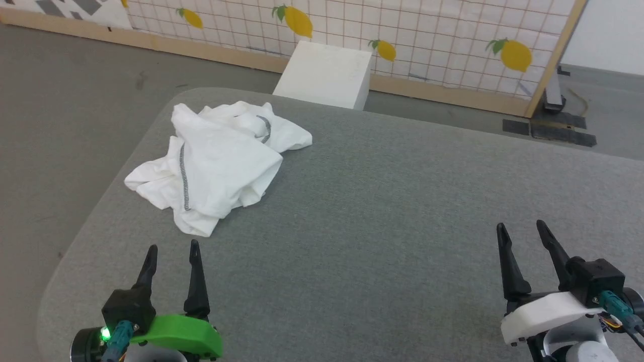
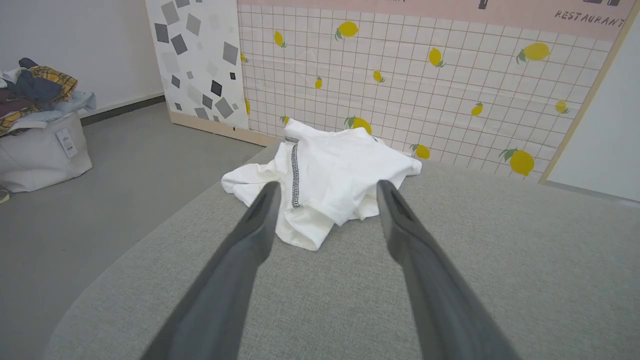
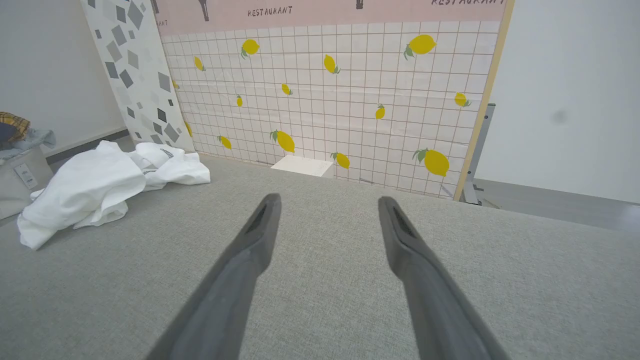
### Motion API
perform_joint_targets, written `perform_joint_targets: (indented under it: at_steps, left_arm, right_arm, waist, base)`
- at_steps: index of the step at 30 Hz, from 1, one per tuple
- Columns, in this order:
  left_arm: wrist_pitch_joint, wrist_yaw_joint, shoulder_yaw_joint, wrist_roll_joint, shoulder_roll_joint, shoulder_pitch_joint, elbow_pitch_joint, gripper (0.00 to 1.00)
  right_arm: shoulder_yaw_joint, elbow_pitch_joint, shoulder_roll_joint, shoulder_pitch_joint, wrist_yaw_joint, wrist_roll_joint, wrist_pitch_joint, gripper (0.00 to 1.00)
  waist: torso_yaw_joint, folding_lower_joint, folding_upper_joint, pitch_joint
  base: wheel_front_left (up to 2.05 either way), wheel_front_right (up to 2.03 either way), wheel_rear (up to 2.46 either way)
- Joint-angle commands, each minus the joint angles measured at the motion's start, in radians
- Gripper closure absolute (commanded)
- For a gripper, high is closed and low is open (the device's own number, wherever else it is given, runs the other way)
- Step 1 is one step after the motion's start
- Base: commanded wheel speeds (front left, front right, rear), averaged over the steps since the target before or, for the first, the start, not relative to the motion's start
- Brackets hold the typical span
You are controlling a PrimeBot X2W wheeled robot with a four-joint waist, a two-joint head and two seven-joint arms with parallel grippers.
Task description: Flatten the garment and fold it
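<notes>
The garment lies crumpled in a heap on the far left of the grey table, white with dark zigzag stitching along a seam. In the left wrist view the garment sits straight ahead, beyond the fingers. In the right wrist view the garment lies off to the left. My left gripper stands open near the table's front left edge, short of the heap and not touching it. My right gripper stands open at the front right, far from the cloth, with nothing between its fingers.
The grey padded table stretches wide to the right of the heap. A white rigid box stands behind its far edge against a lemon-patterned partition. A bag heaped with clothes sits on the floor to the left.
</notes>
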Motion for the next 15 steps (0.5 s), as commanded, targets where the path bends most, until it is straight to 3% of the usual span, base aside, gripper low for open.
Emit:
perform_joint_targets:
  at_steps: [1,15]
  left_arm:
    - [-0.012,0.005,0.001,-0.007,-0.003,0.014,-0.003,0.0]
    - [-0.041,0.005,0.002,-0.032,-0.004,0.031,-0.005,0.0]
  right_arm:
    - [-0.001,0.007,0.001,0.012,-0.001,0.007,-0.012,0.0]
    - [-0.003,0.036,0.001,0.016,-0.001,0.026,-0.042,0.0]
  waist:
    - [0.018,0.0,0.0,-0.005]
    - [0.096,0.0,0.0,-0.008]
  base:
    - [0.0,0.0,0.0]
    - [0.0,0.0,0.0]
